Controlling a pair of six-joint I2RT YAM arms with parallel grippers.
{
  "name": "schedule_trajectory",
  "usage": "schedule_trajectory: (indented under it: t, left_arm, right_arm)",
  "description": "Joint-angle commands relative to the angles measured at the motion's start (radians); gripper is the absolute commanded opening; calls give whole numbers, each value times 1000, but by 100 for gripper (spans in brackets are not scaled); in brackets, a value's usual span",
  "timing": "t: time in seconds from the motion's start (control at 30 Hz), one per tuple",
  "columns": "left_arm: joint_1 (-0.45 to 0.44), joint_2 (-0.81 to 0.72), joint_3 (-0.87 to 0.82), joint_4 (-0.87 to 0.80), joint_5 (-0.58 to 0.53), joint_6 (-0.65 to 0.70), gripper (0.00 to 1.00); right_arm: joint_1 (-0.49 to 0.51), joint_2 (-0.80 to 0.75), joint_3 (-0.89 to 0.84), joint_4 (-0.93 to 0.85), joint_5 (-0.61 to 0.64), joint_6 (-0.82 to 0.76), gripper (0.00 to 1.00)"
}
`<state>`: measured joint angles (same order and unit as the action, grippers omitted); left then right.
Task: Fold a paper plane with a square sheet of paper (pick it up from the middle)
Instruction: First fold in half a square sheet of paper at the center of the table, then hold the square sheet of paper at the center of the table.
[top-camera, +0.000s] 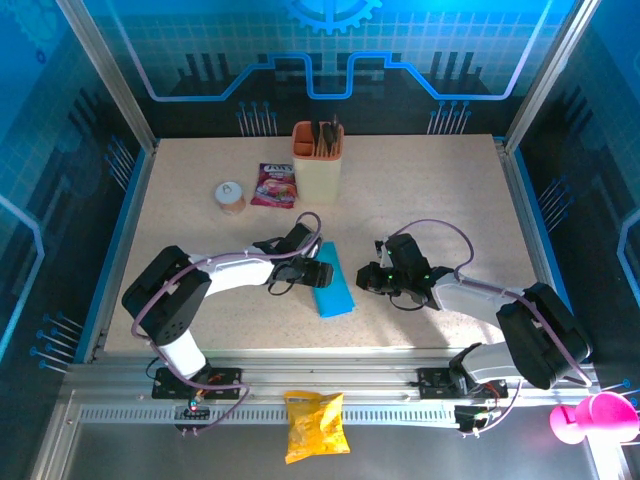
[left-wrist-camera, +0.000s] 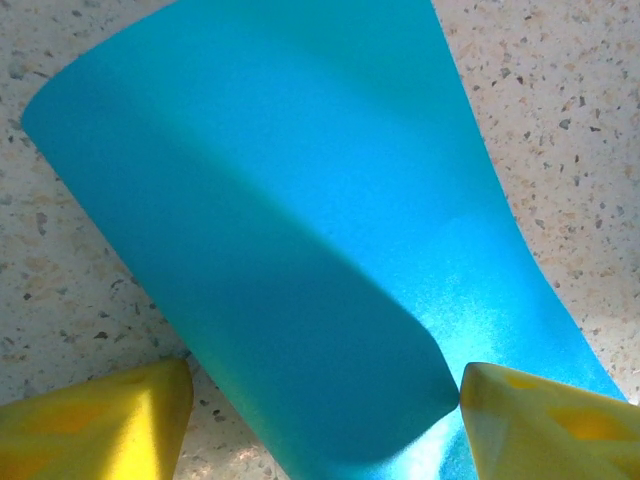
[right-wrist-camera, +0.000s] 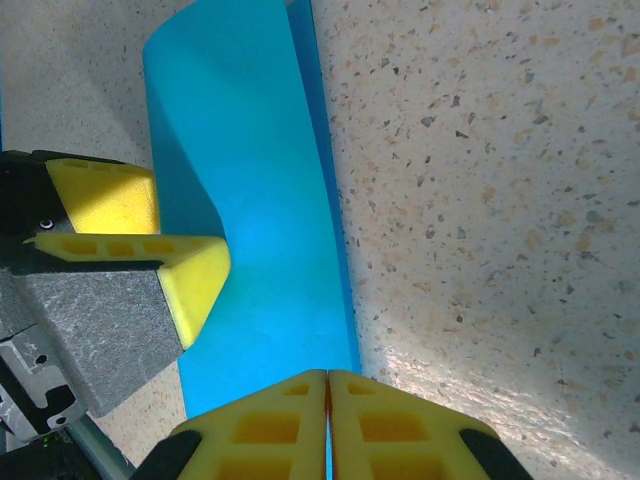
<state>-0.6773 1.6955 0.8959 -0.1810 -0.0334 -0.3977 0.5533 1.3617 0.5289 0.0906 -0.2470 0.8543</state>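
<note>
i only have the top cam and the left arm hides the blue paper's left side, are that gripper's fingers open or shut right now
observer: Open. In the left wrist view the left gripper has its yellow fingers apart, with a curled-over flap of the square sheet of paper between them.
operator: and the right one
observer: Shut. The right gripper has its fingertips pressed together beside the sheet; it does not pinch paper.
operator: is the sheet lying flat
observer: Not fully. In the right wrist view the upper layer lifts beside a left finger, above a flat layer on the table.
</note>
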Motion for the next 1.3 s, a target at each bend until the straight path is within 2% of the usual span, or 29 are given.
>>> schedule_trajectory:
  t: [0.0, 0.43, 0.83, 1.27]
  left_arm:
    - [-6, 12, 16, -34, -16, 42, 72]
    - [-6, 15, -20, -9, -42, 74, 72]
    - [-7, 31, -35, 9, -43, 94, 72]
    - [-6, 47, -34, 18, -45, 105, 72]
  right_arm:
    - [-13, -10, -6, 3, -18, -22, 10]
    - [-13, -24, -9, 2, -37, -52, 10]
    - [-13, 57, 23, 39, -105, -74, 11]
    - [16, 146, 90, 55, -119, -75, 10]
